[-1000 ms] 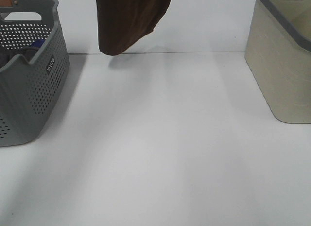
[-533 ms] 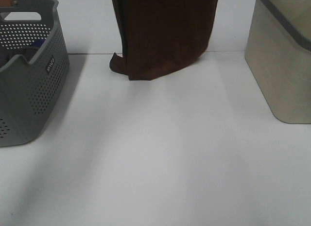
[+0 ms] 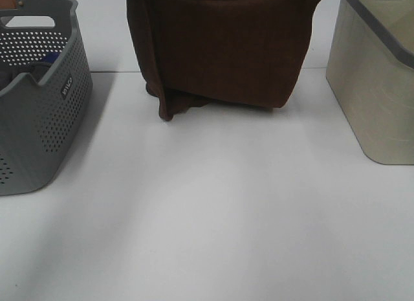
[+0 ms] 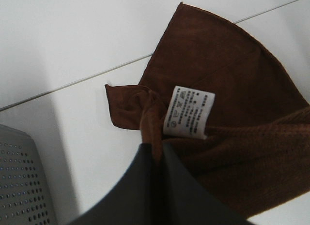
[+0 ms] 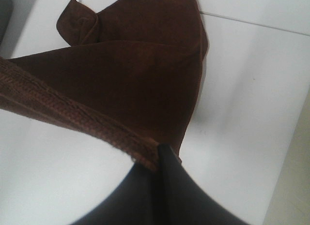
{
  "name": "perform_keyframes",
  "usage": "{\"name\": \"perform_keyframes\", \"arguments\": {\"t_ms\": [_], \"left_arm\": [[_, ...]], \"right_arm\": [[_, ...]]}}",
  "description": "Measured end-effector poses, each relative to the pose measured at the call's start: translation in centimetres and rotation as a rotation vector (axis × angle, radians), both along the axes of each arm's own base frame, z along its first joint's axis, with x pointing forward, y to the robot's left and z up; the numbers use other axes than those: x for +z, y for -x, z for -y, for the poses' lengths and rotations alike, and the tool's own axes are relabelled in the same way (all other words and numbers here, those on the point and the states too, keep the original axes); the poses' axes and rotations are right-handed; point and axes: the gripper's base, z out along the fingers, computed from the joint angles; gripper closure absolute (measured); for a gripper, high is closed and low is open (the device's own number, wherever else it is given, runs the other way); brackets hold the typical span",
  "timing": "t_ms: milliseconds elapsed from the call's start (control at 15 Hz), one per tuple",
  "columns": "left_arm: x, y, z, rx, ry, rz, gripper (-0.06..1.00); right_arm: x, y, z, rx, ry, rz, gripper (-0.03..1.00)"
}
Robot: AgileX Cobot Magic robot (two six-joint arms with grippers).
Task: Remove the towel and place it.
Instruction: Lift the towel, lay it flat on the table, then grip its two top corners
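The left hand (image 4: 157, 148) has its two dark fingers pressed together on a fold of the towel's hem, right beside the white tag (image 4: 189, 112), and is held up over the tabletop. The right hand (image 5: 158, 155) is likewise pinched tight on the ribbed hem at the other upper corner, with no gap between its fingers. Both hands sit beyond the top edge of the high view, so only the cloth shows there.

The towel (image 3: 223, 52) hangs between them as a broad brown sheet, spread across the far middle of the tabletop (image 3: 213, 223). Its top edge sags a little between the two held corners. The lower part rests on the surface. On the right-arm side the bottom edge lies along the tabletop. On the left-arm side it is bunched and folded under, with a narrow strip pointing toward the near side. The cloth lies across the thin seam line (image 4: 72, 83) that crosses the tabletop.

The grey perforated basket (image 3: 39, 126) stands to the left, apart from the towel, with a strip of bare white between them. A bit of blue cloth (image 3: 52, 57) shows inside it. The beige bin (image 3: 375, 94) stands to the right, near the towel's hanging side but not touching it. In front of the towel, the near half of the tabletop is open white surface.
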Motion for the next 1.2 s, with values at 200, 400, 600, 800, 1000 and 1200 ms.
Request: {"name": "perform_keyframes", "arguments": {"t_ms": [200,400,600,800,1000,1200], "left_arm": [[1.4,0.8,0.2,-0.021,0.033,0.008,0.93],[1.8,3.4,0.9,-0.057,0.005,-0.048,0.93],[0.1,8.1,2.1,-0.127,-0.09,-0.176,0.93],[0.8,13.0,1.2,-0.129,-0.125,-0.218,0.93],[0.6,18.3,0.6,-0.141,-0.087,-0.301,0.93],[-2.1,22.5,0.2,-0.139,-0.106,-0.411,0.93]], "right_arm": [[-0.6,1.1,0.2,-0.009,0.013,-0.045,0.97],[-0.7,4.4,0.8,-0.018,0.026,-0.109,0.97],[-1.1,9.2,1.5,-0.021,0.035,-0.185,0.97],[-2.9,14.7,2.0,-0.02,0.015,-0.292,0.97],[-5.2,19.8,2.4,-0.021,0.003,-0.391,0.97],[-6.3,23.6,2.6,-0.024,-0.039,-0.431,0.97]]}}
